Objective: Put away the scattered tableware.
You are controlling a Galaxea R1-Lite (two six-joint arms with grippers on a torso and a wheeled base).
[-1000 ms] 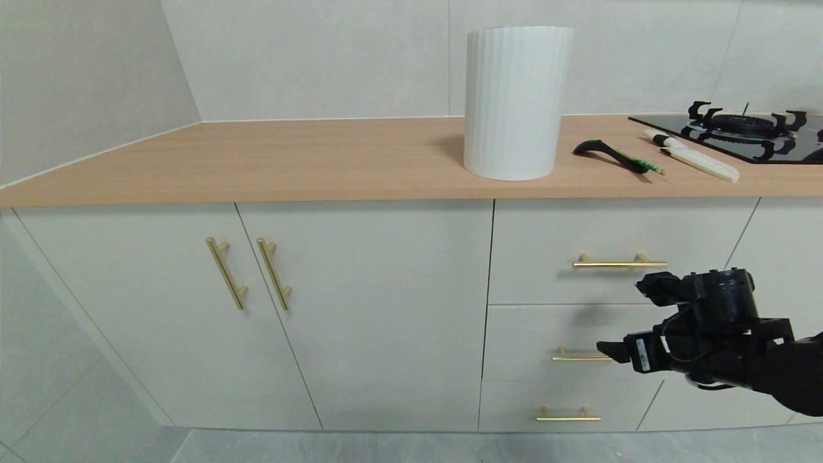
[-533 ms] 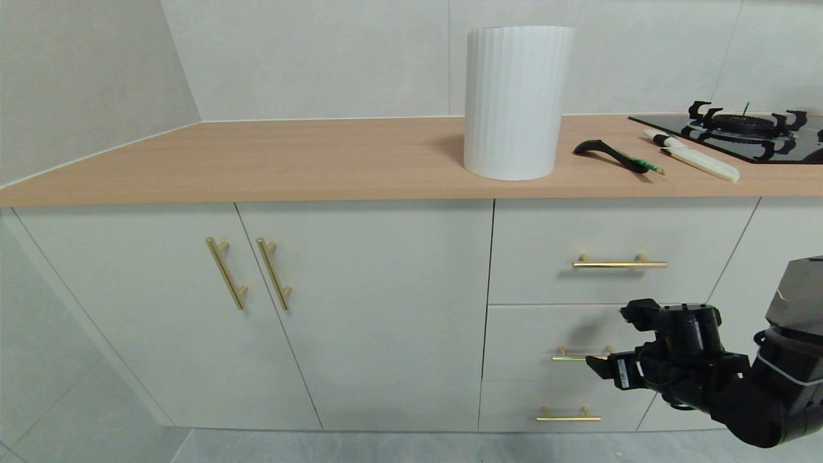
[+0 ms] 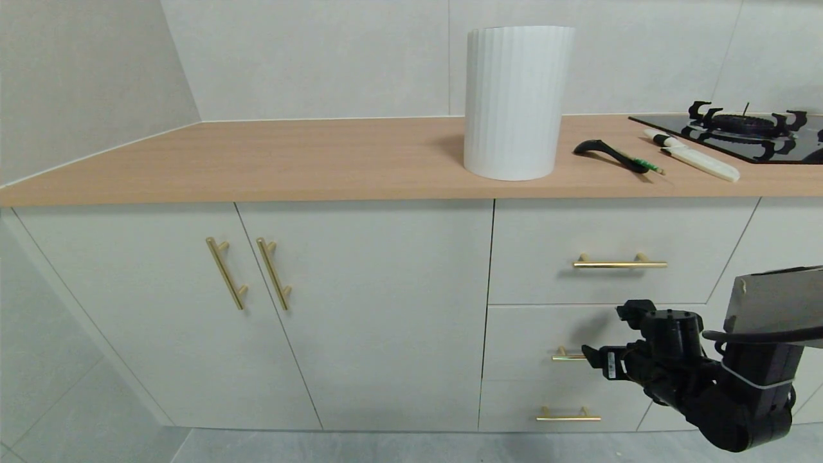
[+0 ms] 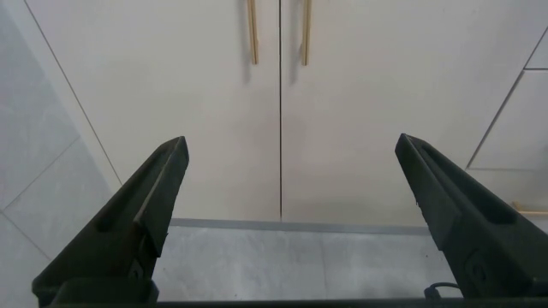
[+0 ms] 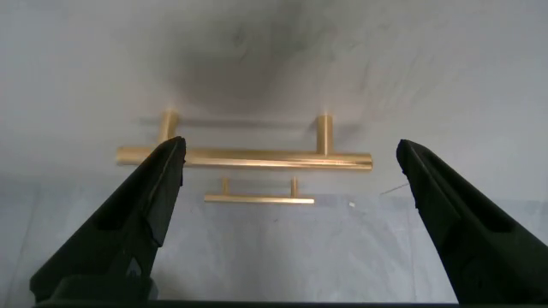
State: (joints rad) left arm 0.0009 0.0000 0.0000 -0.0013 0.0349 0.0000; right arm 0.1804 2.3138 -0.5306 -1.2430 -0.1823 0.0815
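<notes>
On the wooden counter (image 3: 289,161), right of a tall white ribbed container (image 3: 517,103), lie a black ladle (image 3: 607,154), a thin green-tipped utensil (image 3: 649,167), a white knife (image 3: 701,164) and a short white utensil (image 3: 661,137). My right gripper (image 3: 607,334) hangs open below the counter, just in front of the middle drawer's gold handle (image 3: 569,355). From the right wrist, the right gripper (image 5: 289,150) frames that middle handle (image 5: 244,157), not touching it. My left gripper (image 4: 291,145) is open and empty, facing the two cabinet doors (image 4: 282,103).
A gas hob (image 3: 739,132) occupies the counter's far right. The top drawer handle (image 3: 619,263) and bottom drawer handle (image 3: 568,418) sit above and below the gripper. Double doors with gold handles (image 3: 247,273) are to the left. Grey floor tiles (image 4: 282,265) lie below.
My right arm has dropped lower and its gripper has shifted left, closer to the middle drawer handle. The utensils on the counter have not moved.
</notes>
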